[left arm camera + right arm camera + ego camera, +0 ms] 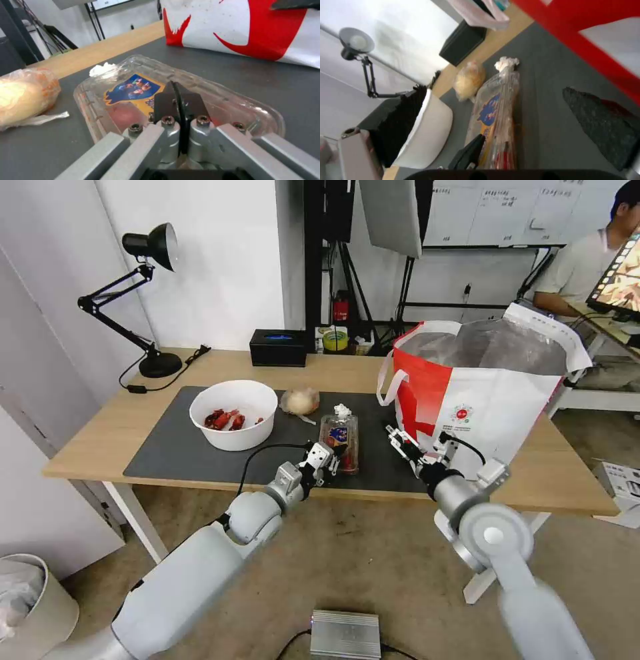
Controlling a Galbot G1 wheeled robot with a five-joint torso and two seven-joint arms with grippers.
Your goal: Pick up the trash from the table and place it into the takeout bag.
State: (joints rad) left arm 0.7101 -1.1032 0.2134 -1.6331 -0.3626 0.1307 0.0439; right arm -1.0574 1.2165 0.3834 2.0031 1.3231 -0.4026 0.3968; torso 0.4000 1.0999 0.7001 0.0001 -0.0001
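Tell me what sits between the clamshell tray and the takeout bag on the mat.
Nothing visible does. The clear clamshell tray lies left of the takeout bag with bare dark mat between them. The tissue ball sits at the tray's far end, off that path. The left gripper is at the tray's near end.

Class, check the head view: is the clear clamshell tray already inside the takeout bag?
No, the clear clamshell tray lies on the dark mat, beside the takeout bag.

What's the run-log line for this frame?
left gripper: shut, at near end of clamshell tray | right gripper: open, beside takeout bag | bowl, tissue ball, wrap ball: on mat
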